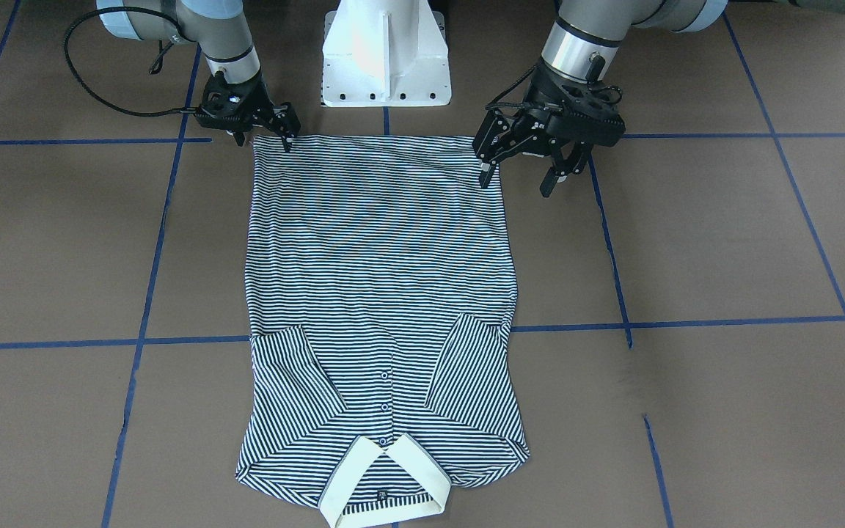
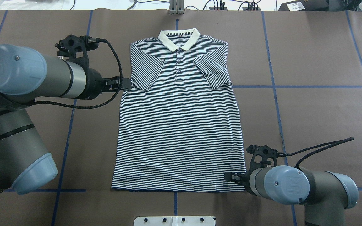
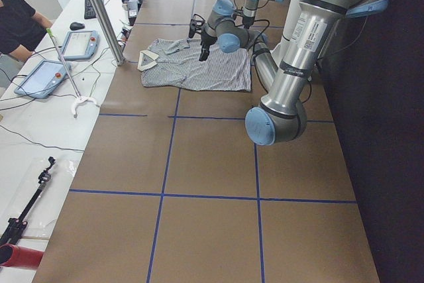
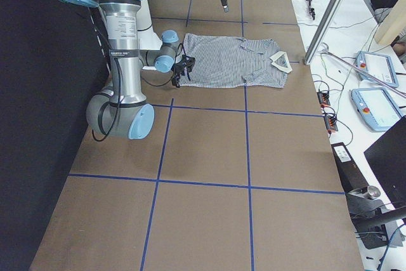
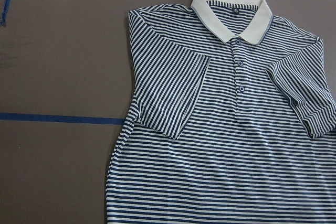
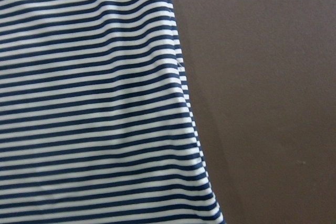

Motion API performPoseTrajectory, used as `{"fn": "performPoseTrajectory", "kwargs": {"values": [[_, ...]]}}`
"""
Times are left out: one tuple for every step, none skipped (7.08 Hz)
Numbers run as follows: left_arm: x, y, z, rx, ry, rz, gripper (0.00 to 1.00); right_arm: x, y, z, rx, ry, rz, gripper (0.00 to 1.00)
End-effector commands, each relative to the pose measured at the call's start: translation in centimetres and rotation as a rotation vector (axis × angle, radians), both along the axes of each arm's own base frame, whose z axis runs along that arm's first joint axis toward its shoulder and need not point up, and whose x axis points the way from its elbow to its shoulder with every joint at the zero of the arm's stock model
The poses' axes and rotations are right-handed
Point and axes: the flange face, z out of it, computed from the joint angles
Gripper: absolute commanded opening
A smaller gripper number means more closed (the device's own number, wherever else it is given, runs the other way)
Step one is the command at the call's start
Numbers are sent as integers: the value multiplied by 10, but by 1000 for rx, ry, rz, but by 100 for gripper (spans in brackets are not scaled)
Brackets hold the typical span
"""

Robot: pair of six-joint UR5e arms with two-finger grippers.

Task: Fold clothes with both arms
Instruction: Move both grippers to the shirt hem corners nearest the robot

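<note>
polo shirt [image 1: 378,279] flat on tabletop [image 1: 723,242], front up, sleeves folded in. left end effector [image 1: 519,176] hovers raised, jaws released, shirt's side edge below it. right end effector [image 1: 265,139] low, hem corner just beside it; jaws look spread, hard to confirm.

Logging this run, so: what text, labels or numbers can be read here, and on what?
Nothing reads clearly.
Neck tag on the polo shirt: too small.
Sticker on the left arm: blurred.
Emblem on the cap of the right arm: illegible.
Label on the far black box: blurred.
</note>
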Motion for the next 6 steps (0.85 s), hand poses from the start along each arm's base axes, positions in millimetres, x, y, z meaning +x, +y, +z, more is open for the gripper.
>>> {"fn": "performPoseTrajectory", "kwargs": {"values": [[-2,2,-2,5,3,2,100,0,1,5,-8,16,-6,99],[-2,2,-2,4,4,3,100,0,2,3,-11,12,-10,94],[-3,3,-4,8,9,3,100,-1,3,5,-21,15,-17,74],[-5,3,-5,9,10,2,100,0,3,4,-29,10,-27,37],[-4,3,-4,9,8,4,100,0,4,4,-36,11,-33,1],[-4,3,-5,10,9,4,100,1,4,1,-35,5,-32,0]]}}
